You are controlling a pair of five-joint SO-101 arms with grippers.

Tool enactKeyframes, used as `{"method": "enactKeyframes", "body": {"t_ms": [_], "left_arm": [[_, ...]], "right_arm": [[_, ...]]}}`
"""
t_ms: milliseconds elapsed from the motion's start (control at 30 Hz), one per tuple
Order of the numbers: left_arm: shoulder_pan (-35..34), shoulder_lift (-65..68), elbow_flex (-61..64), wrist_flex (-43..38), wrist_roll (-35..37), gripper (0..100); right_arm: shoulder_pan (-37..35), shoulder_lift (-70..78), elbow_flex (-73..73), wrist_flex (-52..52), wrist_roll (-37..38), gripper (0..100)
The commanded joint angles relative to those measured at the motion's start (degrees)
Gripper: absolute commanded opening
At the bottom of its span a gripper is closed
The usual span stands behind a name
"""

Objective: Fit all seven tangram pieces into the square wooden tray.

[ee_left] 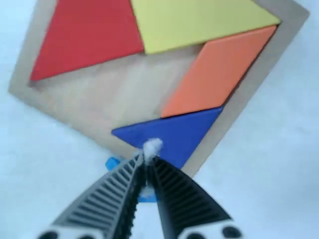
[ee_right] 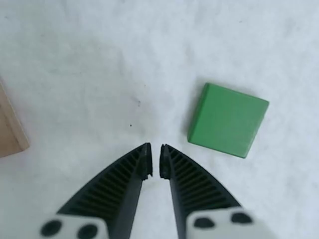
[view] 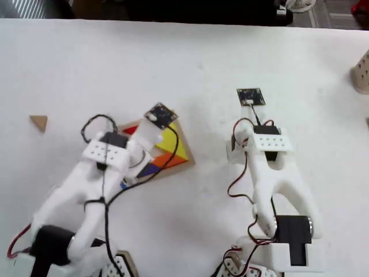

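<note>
A white table (view: 190, 63) is carrying everything, with a dark strip of room running behind its far edge. The left arm (view: 86, 184) is leaning over the square wooden tray (ee_left: 114, 94) and hiding much of it in the high view, while the right arm (view: 277, 173) is standing apart over bare table. The tray is lying near the middle of the table, turned at an angle. It is holding a red triangle (ee_left: 84, 35), a yellow triangle (ee_left: 199, 20), an orange parallelogram (ee_left: 219, 74) and a blue triangle (ee_left: 174, 132), with bare wood showing beside them. A green square (ee_right: 228, 119) is lying on the table just beside the right gripper (ee_right: 152, 159), whose fingers are drawn together with nothing between them. The left gripper (ee_left: 147, 159) is hanging at the tray's edge by the blue triangle, fingers clenched. A light blue piece (ee_left: 112, 163) is peeking out underneath them. A tan wooden triangle (view: 39, 122) is sitting well off by itself. A wooden block (view: 361, 72) with holes is poking in at the table's right side.
</note>
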Motion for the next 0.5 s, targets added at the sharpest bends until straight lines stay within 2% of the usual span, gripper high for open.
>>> {"method": "enactKeyframes", "body": {"t_ms": [0, 167, 233, 333, 467], "left_arm": [[-3.7, -15.3, 4.7, 1.0, 0.6, 2], [-4.2, -36.4, 11.0, 6.2, 0.7, 3], [-3.8, -42.3, 12.8, 9.4, 0.7, 6], [-4.2, -44.9, 16.1, 10.9, 1.7, 17], [-6.1, -42.5, 20.3, 6.2, 11.6, 24]], "right_arm": [[-0.4, -0.3, -2.4, -0.7, 1.1, 3.8], [-0.4, -0.3, -2.4, -0.7, 1.1, 3.8], [-0.4, -0.3, -2.4, -0.7, 1.1, 3.8], [-0.4, -0.3, -2.4, -0.7, 1.1, 3.8], [-0.5, -0.3, -2.4, -0.7, 1.1, 3.8]]}}
